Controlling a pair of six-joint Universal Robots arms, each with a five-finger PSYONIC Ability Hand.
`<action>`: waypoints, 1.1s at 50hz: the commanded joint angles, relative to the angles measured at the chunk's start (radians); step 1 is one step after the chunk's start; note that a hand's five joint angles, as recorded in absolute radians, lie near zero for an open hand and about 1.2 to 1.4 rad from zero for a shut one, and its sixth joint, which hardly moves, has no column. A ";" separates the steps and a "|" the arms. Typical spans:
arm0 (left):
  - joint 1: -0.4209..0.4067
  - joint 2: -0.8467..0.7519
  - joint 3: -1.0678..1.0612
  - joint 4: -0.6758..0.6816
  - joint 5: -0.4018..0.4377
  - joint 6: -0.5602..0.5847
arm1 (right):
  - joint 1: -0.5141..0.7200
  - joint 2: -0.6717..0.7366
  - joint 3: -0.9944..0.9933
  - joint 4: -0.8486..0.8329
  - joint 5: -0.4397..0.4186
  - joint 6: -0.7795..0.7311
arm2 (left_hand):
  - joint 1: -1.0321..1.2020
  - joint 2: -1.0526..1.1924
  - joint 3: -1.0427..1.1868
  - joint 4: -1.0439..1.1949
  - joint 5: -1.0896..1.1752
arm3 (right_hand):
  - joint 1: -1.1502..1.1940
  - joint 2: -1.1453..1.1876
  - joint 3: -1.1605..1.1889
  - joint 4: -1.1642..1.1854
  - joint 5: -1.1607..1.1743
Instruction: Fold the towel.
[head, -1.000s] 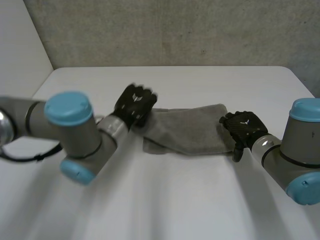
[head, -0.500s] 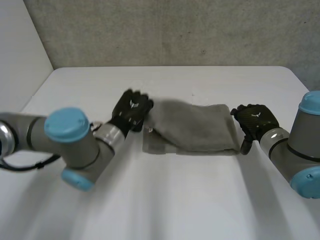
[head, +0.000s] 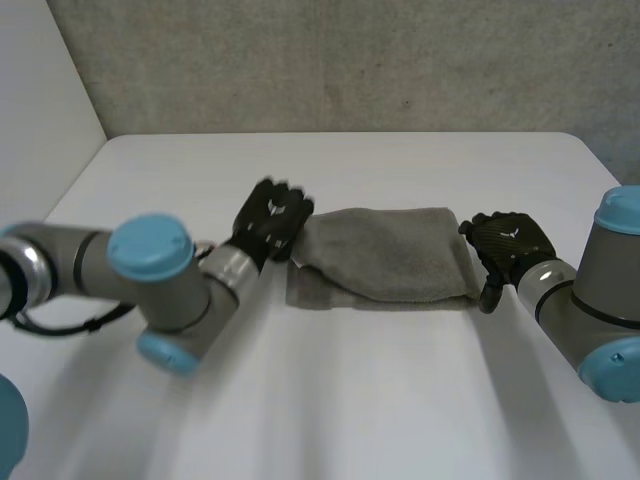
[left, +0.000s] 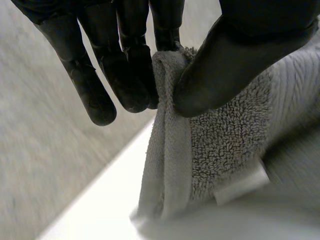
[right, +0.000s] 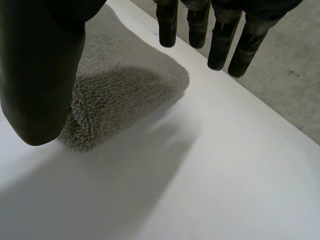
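Grey towel (head: 385, 265), one end pinched in left hand (head: 268, 222), other beside relaxed, empty right hand (head: 510, 245).

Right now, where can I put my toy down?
Bare table between the towel and the wall, and the wide patch on the towel's near side. Crowded at the towel's ends: the left hand pinches one, the right hand is beside the other.

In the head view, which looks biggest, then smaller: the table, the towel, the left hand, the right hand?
1. table
2. towel
3. left hand and right hand: they look about the same, so no ranking.
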 joint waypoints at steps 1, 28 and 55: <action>-0.192 -0.013 0.452 -0.262 -0.006 -0.011 | -0.014 -0.012 0.001 0.002 0.005 0.038 | 0.083 0.092 0.060 0.036 0.083 | -0.053 -0.063 -0.066 -0.079 -0.059; -0.020 -0.042 -0.152 0.081 -0.060 -0.070 | 0.001 -0.024 0.010 0.009 -0.008 0.048 | 0.083 0.092 0.060 0.036 0.083 | -0.053 -0.063 -0.066 -0.079 -0.059; -0.019 0.128 -0.293 0.035 -0.129 -0.079 | -0.008 0.018 0.004 0.031 -0.089 0.043 | -0.727 -0.718 -0.750 -0.774 -0.727 | -0.053 -0.063 -0.066 -0.079 -0.059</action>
